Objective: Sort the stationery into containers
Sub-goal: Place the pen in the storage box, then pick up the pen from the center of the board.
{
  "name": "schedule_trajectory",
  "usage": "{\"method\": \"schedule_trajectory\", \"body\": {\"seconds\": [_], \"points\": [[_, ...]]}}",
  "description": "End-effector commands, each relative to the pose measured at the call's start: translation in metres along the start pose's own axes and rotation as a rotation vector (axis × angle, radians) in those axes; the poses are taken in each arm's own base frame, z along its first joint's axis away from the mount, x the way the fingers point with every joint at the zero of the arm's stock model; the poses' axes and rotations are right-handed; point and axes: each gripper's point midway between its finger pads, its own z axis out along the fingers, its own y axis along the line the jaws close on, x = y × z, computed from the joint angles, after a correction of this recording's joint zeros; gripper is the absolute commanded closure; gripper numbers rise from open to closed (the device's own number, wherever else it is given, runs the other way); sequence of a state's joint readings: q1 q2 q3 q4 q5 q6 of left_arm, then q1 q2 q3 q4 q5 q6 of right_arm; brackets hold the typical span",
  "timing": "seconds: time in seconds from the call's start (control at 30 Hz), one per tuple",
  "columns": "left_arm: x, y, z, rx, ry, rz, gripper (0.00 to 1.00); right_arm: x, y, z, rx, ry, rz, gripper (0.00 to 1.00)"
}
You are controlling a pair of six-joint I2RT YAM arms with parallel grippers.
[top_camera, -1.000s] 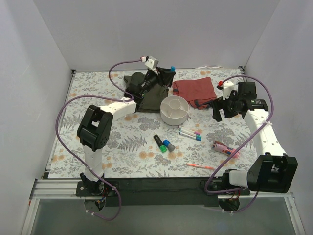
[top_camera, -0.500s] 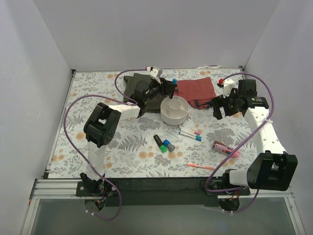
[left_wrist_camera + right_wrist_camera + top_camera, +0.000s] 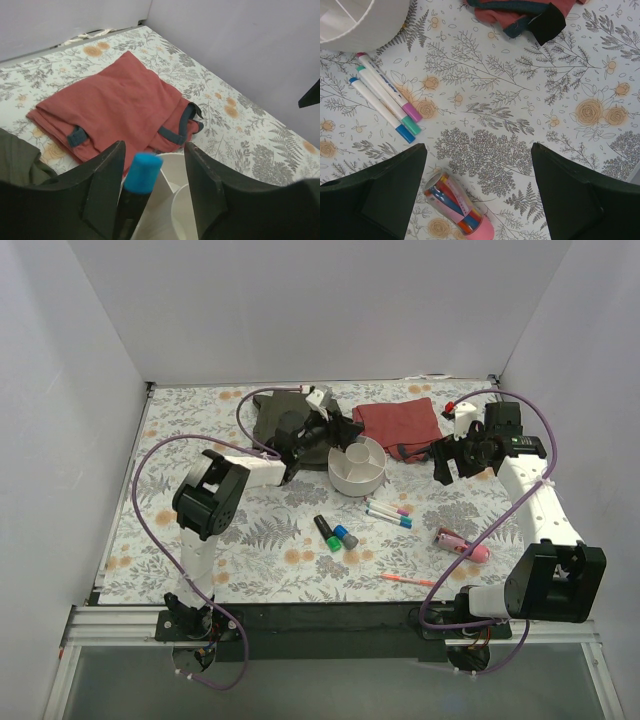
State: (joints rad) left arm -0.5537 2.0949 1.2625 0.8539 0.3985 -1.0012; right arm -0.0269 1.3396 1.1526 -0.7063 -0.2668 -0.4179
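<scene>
Robot lab test cell: plain white wall panels (image 3: 330,310) box in left, right & far sides of floral-print tabletop (image 3: 260,530); aluminium rail (image 3: 120,625) w/ purple cables (image 3: 134,495) at near edge.

Floral table (image 3: 270,562), bowl (image 3: 357,478), red cloth (image 3: 400,422), markers (image 3: 337,533), pens (image 3: 388,513), tube (image 3: 461,544)

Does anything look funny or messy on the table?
The red cloth lies rumpled beside the white bowl, with a dark bit sticking out at one edge. The white pens and markers are strewn over the table, and the fat pink tube lies on its side. Nothing looks spilled or broken.
</scene>
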Motion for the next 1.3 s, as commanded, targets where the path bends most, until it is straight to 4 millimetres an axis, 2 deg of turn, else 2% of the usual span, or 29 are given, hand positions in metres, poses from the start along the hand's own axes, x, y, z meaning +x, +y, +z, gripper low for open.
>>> {"method": "schedule_trajectory", "body": {"seconds": [0.0,0.07,0.17,0.2,0.27,0.3,0.33,0.37,0.4,0.43,0.47,0.5,0.57,0.6,0.63,0.67,0.7,0.77,0.83,0.87,0.9,0.93,0.97,1.1,1.27], "points": [[-0.021,-0.021,-0.007,0.060,-0.018,0.021,0.47,-0.014,-0.001,-0.003,-0.009,-0.044,-0.003,0.05],[-0.028,-0.022,-0.010,0.052,-0.027,0.037,0.44,-0.016,-0.001,-0.004,-0.012,-0.050,-0.005,0.05],[-0.059,-0.027,-0.018,0.036,-0.071,0.113,0.41,-0.020,0.000,-0.006,-0.012,-0.065,-0.004,0.05],[-0.081,-0.036,-0.024,0.038,-0.094,0.144,0.40,-0.021,0.000,-0.008,-0.011,-0.074,-0.008,0.05],[-0.107,-0.044,-0.036,0.038,-0.116,0.262,0.37,-0.022,0.002,-0.009,-0.015,-0.085,-0.005,0.05],[-0.113,-0.047,-0.044,0.032,-0.105,0.307,0.36,-0.023,0.004,-0.012,-0.014,-0.094,-0.007,0.05],[-0.145,-0.067,-0.061,0.060,-0.151,0.416,0.34,-0.024,0.005,-0.014,-0.015,-0.104,-0.010,0.05],[-0.147,-0.073,-0.071,0.078,-0.134,0.470,0.31,-0.020,0.006,-0.014,-0.017,-0.100,-0.009,0.05],[-0.140,-0.078,-0.082,0.091,-0.059,0.486,0.30,-0.021,0.008,-0.018,-0.014,-0.113,-0.018,0.05],[-0.152,-0.094,-0.099,0.125,-0.041,0.523,0.30,-0.019,0.010,-0.019,-0.013,-0.114,-0.024,0.05],[-0.141,-0.106,-0.109,0.223,0.032,0.618,0.30,-0.014,0.011,-0.019,-0.012,-0.107,-0.028,0.05],[-0.118,-0.115,-0.128,0.289,0.222,0.573,0.32,-0.013,0.013,-0.022,-0.010,-0.116,-0.039,0.05],[-0.101,-0.127,-0.149,0.415,0.342,0.645,0.36,-0.011,0.014,-0.025,-0.005,-0.122,-0.049,0.05],[-0.084,-0.132,-0.172,0.461,0.476,0.607,0.36,-0.008,0.016,-0.027,-0.003,-0.126,-0.051,0.05],[-0.076,-0.133,-0.181,0.500,0.529,0.615,0.31,-0.008,0.018,-0.028,-0.005,-0.131,-0.053,0.05],[-0.060,-0.135,-0.191,0.552,0.592,0.612,0.27,-0.006,0.019,-0.029,-0.010,-0.133,-0.052,0.05],[-0.041,-0.135,-0.208,0.610,0.674,0.639,0.26,-0.005,0.021,-0.032,-0.008,-0.140,-0.053,0.05],[-0.017,-0.139,-0.222,0.689,0.754,0.689,0.27,-0.005,0.025,-0.036,-0.014,-0.154,-0.058,0.05],[0.020,-0.130,-0.244,0.773,0.861,0.801,0.29,0.001,0.029,-0.036,-0.022,-0.151,-0.056,0.05],[0.036,-0.132,-0.249,0.813,0.884,0.844,0.30,0.002,0.030,-0.036,-0.023,-0.153,-0.057,0.05],[0.040,-0.130,-0.246,0.812,0.868,0.919,0.31,0.004,0.031,-0.038,-0.022,-0.155,-0.058,0.05],[0.062,-0.121,-0.258,0.849,0.913,0.977,0.32,0.006,0.033,-0.038,-0.026,-0.156,-0.057,0.05],[0.070,-0.125,-0.259,0.881,0.912,1.019,0.34,0.007,0.034,-0.038,-0.027,-0.155,-0.057,0.05],[0.094,-0.133,-0.260,0.989,0.924,1.059,0.42,0.009,0.036,-0.042,-0.022,-0.162,-0.060,0.05],[0.117,-0.139,-0.254,1.059,0.944,1.055,0.44,0.015,0.039,-0.041,-0.028,-0.160,-0.057,0.05]]}}
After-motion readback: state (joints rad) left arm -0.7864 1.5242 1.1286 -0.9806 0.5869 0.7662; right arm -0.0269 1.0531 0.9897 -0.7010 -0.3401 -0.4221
